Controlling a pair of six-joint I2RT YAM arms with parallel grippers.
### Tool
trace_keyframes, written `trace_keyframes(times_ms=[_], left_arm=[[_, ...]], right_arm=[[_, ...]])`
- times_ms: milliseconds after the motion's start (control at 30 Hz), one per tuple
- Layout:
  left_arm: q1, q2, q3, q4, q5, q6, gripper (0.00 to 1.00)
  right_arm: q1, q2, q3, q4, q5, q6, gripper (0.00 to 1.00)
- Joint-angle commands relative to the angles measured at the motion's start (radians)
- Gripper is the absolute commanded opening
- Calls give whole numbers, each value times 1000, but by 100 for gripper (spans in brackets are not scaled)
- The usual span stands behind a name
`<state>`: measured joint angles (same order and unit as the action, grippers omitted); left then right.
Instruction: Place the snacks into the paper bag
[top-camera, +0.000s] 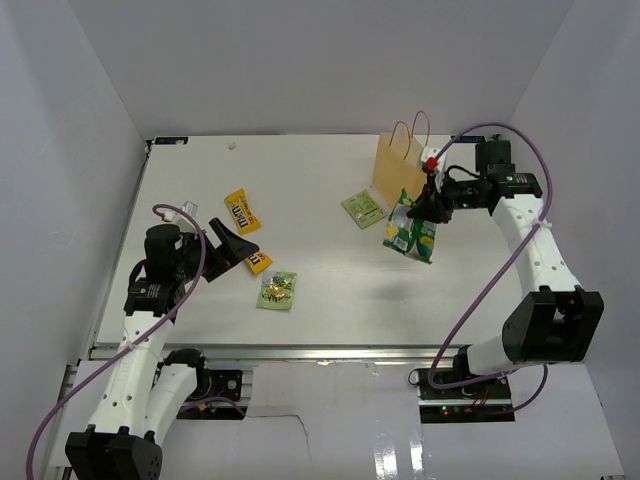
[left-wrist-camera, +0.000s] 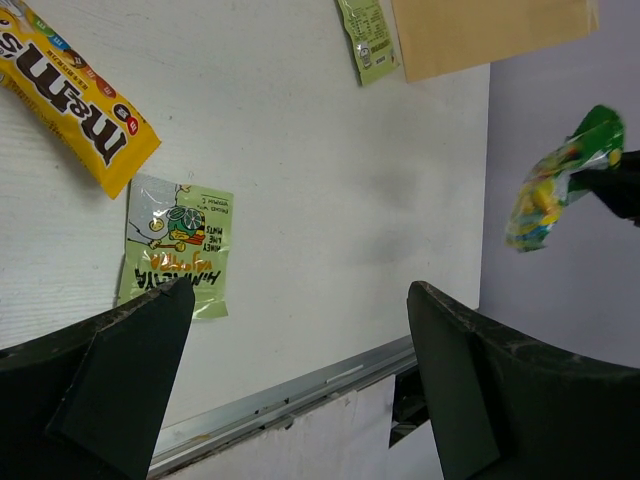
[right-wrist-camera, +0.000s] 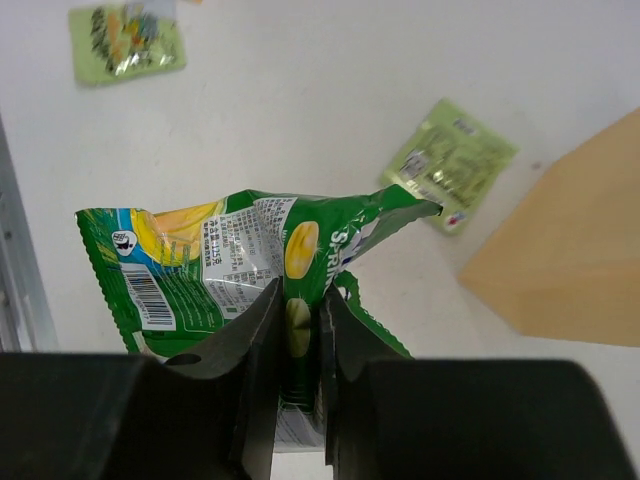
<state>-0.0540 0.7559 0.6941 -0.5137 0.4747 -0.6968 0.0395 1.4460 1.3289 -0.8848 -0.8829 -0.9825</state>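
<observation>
My right gripper is shut on the green chip bag, which hangs in the air just in front of the tan paper bag. In the right wrist view the chip bag is pinched between my fingers, with the paper bag at right. My left gripper is open and empty over the table's left part. A yellow candy pack lies behind it, a second one just beside its tips. One light-green pack lies near the front, another by the paper bag.
White walls close in the table on the left, back and right. The table's metal front edge shows in the left wrist view. A small white scrap lies at the back of the table.
</observation>
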Motion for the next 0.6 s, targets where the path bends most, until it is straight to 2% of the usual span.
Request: trace_keyframes(times_ms=[0,33,67,133,200,467,567], left_arm=[[-1,-10,2,23,21,-6,98],[-1,-13,4,23,22,-4,98],[-1,-13,4,23,22,-6,98],[0,-16,4,23,22,-6,98],[0,-16,4,23,24,-4,98],[-1,-7,31,23,31,0,98],[-1,-13,30,23,30,-1,98]], right_arm=[[-4,-67,122,266,-33,348,8],[-4,-71,139,365,-18,399,8],[-3,-75,157,410,5,489,8],[-3,-75,210,525,70,568,8],[-4,-64,272,578,126,652,8],[-4,2,412,713,291,726,8],[-4,40,470,716,328,731,8]])
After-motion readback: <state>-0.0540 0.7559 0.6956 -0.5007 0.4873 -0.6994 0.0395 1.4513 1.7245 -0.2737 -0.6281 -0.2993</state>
